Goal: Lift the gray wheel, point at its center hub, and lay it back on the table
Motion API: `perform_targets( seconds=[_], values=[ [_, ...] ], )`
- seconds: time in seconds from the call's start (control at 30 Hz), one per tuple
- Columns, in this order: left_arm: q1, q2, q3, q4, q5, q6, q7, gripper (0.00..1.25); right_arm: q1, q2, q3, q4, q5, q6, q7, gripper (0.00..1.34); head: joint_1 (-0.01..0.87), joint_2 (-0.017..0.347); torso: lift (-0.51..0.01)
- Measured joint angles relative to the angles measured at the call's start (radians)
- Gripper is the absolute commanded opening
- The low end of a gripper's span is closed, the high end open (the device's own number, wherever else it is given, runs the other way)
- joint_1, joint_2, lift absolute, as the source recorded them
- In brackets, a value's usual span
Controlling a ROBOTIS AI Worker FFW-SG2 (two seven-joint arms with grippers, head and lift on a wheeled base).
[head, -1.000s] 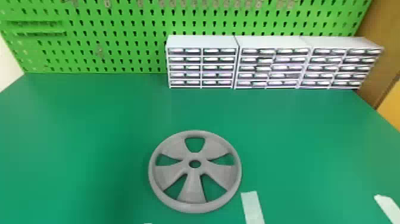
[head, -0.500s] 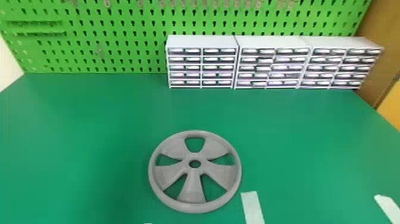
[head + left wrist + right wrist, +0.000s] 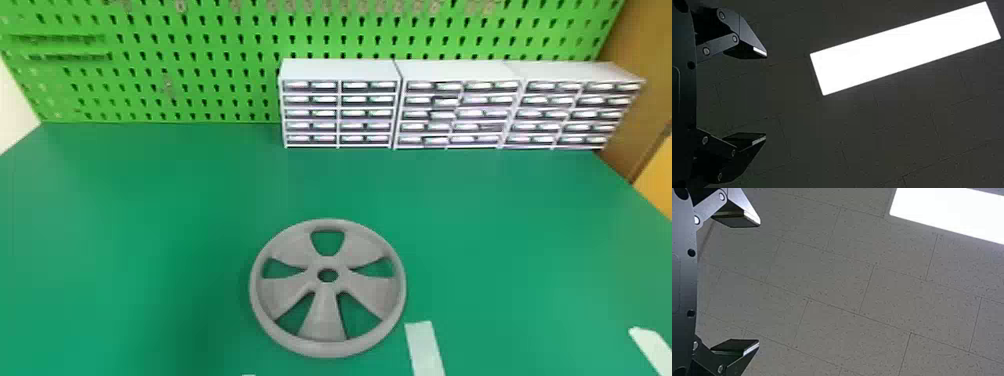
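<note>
Left tool (image 3: 766,96) and right tool (image 3: 759,282) stand spread, empty; the gray wheel (image 3: 324,320) lies flat, well apart from the surface's (image 3: 150,185) back edge; all 3 steps seemingly remain.

Beyond the wheel (image 3: 323,320), we lose the pegboard's (image 3: 235,94) top to the picture's edge, and the drawers (image 3: 367,85) are too blurred for us to read. Right of the wheel, two tapes (image 3: 424,350) run out of our sight.
</note>
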Motion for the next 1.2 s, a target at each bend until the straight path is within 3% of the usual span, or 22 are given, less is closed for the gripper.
perform_targets(
  seconds=[0.83, 1.2],
  values=[
    [-0.004, 0.022, -0.066, 0.002, -0.019, 0.035, 0.014, 0.74, 0.006, -0.018, 0.048, 0.002, 0.009, 0.011, -0.011, 1.13, 0.692, 0.048, -0.096],
    [0.026, 0.022, -0.111, 0.051, -0.017, 0.045, 0.014, 0.74, 0.042, -0.042, 0.053, 0.008, 0.001, 0.039, -0.014, 1.13, 0.692, 0.048, -0.096]
  ],
)
